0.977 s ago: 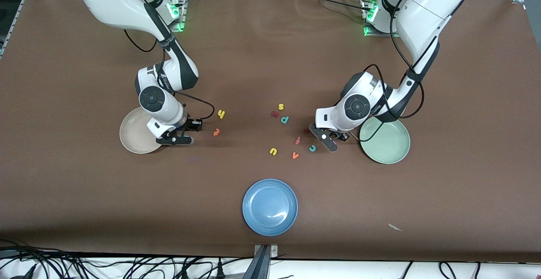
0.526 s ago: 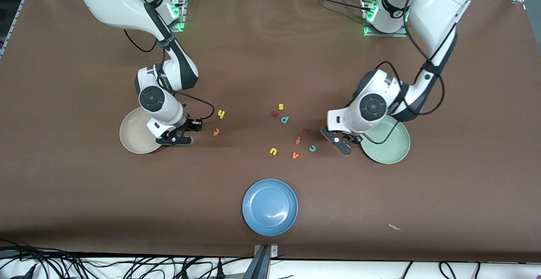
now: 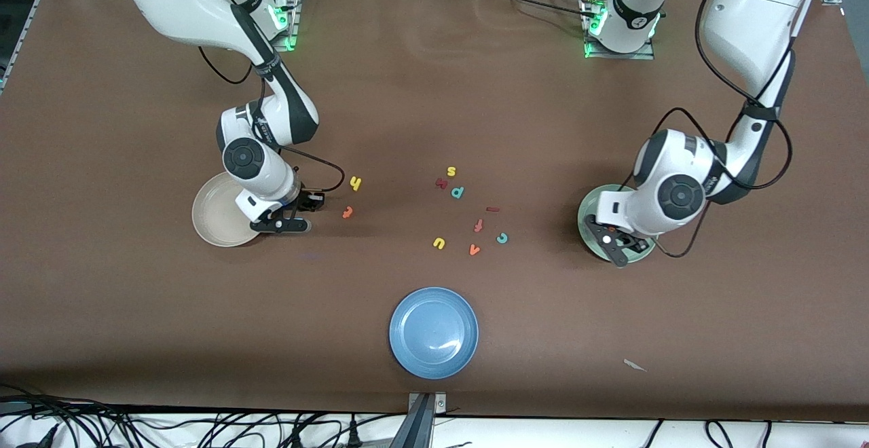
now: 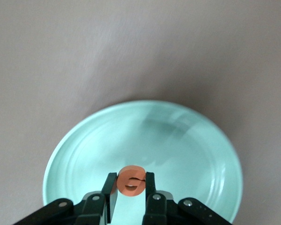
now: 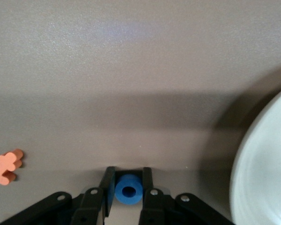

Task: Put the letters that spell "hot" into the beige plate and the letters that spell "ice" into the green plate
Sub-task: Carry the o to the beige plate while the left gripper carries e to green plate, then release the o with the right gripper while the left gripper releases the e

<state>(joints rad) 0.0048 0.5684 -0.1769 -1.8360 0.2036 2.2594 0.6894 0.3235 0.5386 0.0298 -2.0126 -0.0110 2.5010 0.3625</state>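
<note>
Brown table covering is seen across the front view, with loose foam letters scattered near the middle between the two arms

Change noted over the last second: the left gripper (image 3: 614,250) has been carried away from the letter cluster and is now held over the green plate (image 3: 589,227). Its jaws are closed narrowly on the orange "e" (image 4: 131,179), seen in the left wrist view as a small rounded foam piece hanging above the plate's pale mint basin. Judged: release into this plate is the step in hand, the first "ice" letter.

The right gripper (image 3: 285,224) has stayed just beside the beige plate (image 3: 210,214), toward the middle of the table from it, and its jaws have drawn in on the blue "o" (image 5: 129,189), a small ring pinched at table level.

On the table: yellow "h" (image 3: 355,182), orange "t" (image 3: 347,212), teal "c" (image 3: 502,237), dark red "i" (image 3: 493,209)

Both plates appear empty of letters so far
</note>
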